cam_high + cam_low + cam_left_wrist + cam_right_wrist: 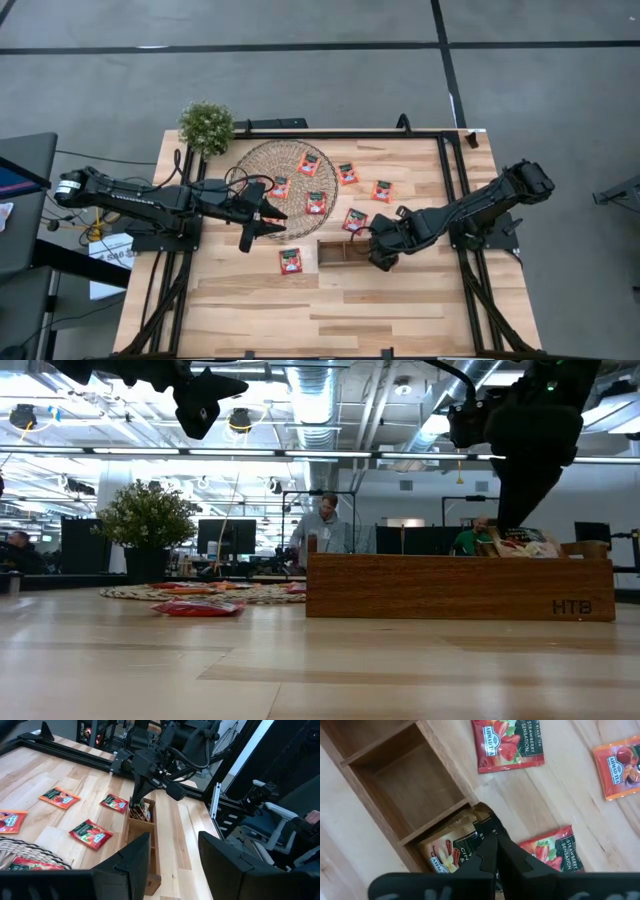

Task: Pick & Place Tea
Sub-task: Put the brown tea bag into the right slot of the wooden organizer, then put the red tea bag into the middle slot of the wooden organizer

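Red tea sachets lie flat, several on the round woven mat (290, 170) and several on the wood beside it, such as one (354, 220) and one (290, 260). The brown three-part tray (335, 255) stands on the table. Its end compartment holds upright pale sachets (445, 852). My right gripper (492, 837) points down into that compartment, shut on a sachet. My left gripper (272, 218) hangs open above the table at the mat's near edge and holds nothing. My right gripper comes from above, pointing down into the tray's end compartment (142, 812). Its shut fingertips (485, 845) sit on the upper edge of an upright pale sachet (470, 832). The fingers hide the exact place of contact. The sachet stands among the others inside the compartment.
A small potted plant (206, 125) stands at the table's far left corner. Black frame rails (450, 200) run along the far, left and right sides. The tray's other two compartments (420, 785) show bare wood. The near half of the table (330, 320) is bare wood.
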Tool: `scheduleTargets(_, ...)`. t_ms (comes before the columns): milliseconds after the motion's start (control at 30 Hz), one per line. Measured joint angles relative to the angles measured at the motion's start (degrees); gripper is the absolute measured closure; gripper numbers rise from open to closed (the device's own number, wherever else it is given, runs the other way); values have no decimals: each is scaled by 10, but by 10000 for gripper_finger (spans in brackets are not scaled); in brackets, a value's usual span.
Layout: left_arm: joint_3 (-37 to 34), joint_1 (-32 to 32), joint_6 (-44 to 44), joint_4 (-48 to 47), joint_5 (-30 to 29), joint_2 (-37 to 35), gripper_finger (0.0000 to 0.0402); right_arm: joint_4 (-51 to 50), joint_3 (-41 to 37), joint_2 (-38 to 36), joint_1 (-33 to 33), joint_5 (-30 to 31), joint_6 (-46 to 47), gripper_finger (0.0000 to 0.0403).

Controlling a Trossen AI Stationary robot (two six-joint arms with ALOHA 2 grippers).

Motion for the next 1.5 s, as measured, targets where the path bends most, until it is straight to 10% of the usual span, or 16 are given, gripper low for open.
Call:
scheduleTargets(733, 0, 0, 1, 0, 5, 0, 244, -15, 20, -8, 16, 40, 11, 403)
scheduleTargets(1033, 0, 0, 1, -1, 5, 0, 244, -176, 55, -88, 10, 122, 52, 403)
scheduleTargets(1500, 0, 0, 5, -2, 5, 0, 244, -254, 52, -156, -112, -19, -125, 351)
